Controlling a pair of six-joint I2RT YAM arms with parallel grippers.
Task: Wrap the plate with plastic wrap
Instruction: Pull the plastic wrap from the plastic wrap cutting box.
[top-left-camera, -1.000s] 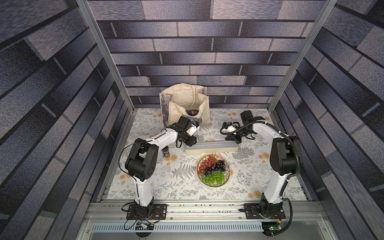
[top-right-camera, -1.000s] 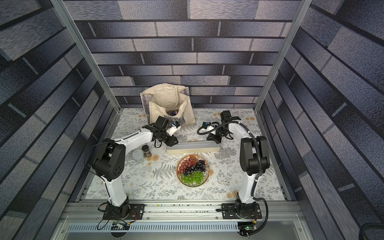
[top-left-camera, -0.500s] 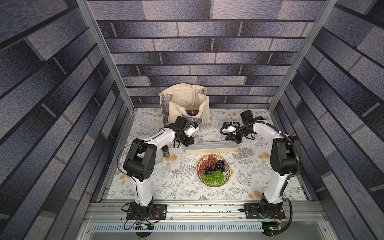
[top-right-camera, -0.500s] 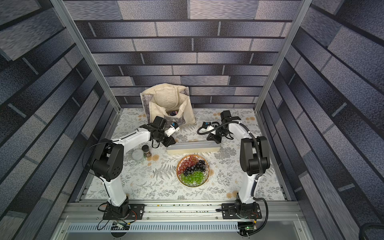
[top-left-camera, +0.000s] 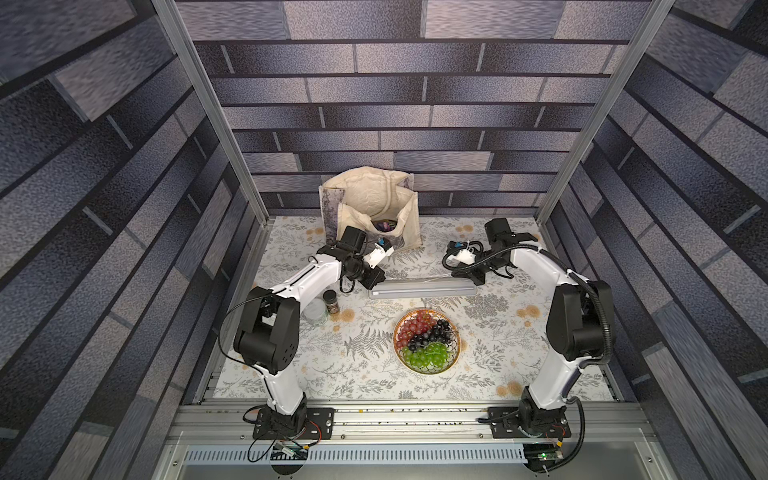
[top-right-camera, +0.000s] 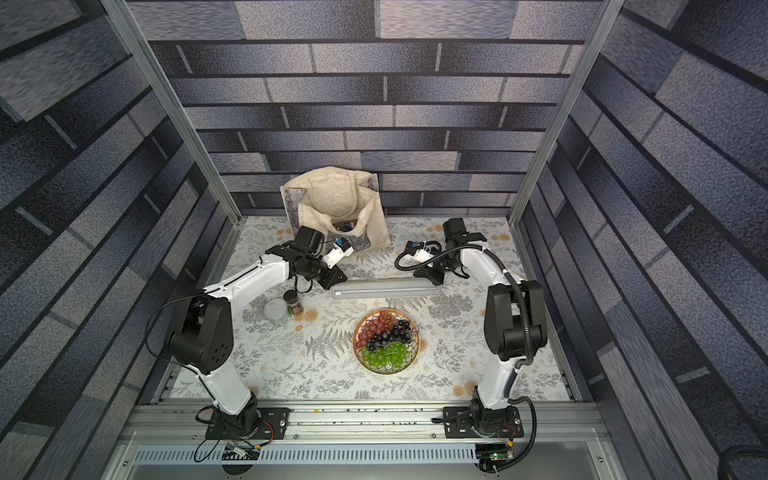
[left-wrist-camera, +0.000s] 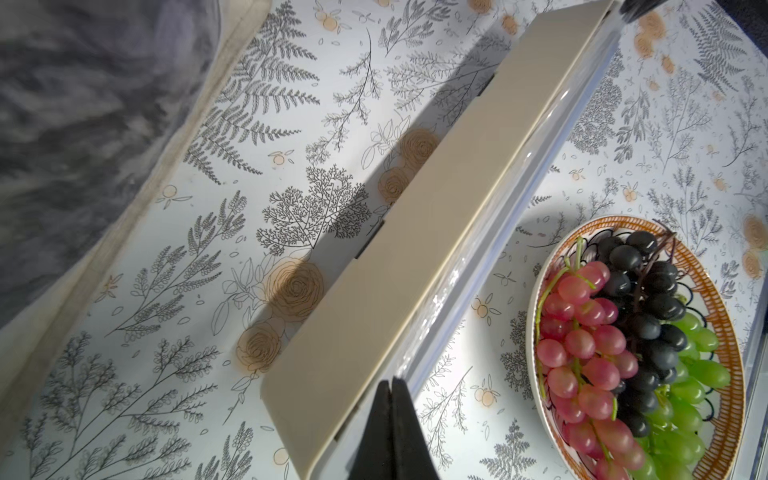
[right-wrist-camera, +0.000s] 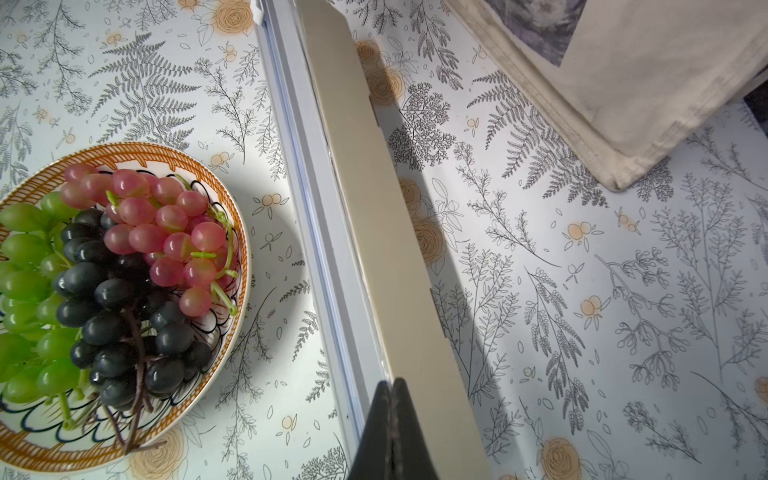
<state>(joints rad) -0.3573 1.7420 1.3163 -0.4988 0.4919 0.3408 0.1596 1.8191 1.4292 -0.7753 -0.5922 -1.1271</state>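
At the middle of the desk (top-left-camera: 357, 376) I have the dispenser box (top-left-camera: 424, 287) lying flat along the 9-to-3 line. The plate (top-left-camera: 451, 357) sits near it at 6 o'clock, not touching, heaped with red, dark and green grapes and uncovered. I see the plastic wrap (left-wrist-camera: 465, 266) only as a glossy clear strip running along the box's long edge on the plate side. My left fingers (left-wrist-camera: 376, 432) are pressed together with their tips at the 9 o'clock end of the box, right on that glossy edge. My right fingers (right-wrist-camera: 378, 432) are pressed together the same way at the 3 o'clock end. From either wrist view I cannot tell whether any film is pinched between them. At 12 o'clock the cream tote bag (top-left-camera: 370, 199) stands open against the back wall. At 9 o'clock a glass jar (top-left-camera: 314, 311) and a dark-capped bottle (top-left-camera: 330, 300) sit side by side close to my left arm.
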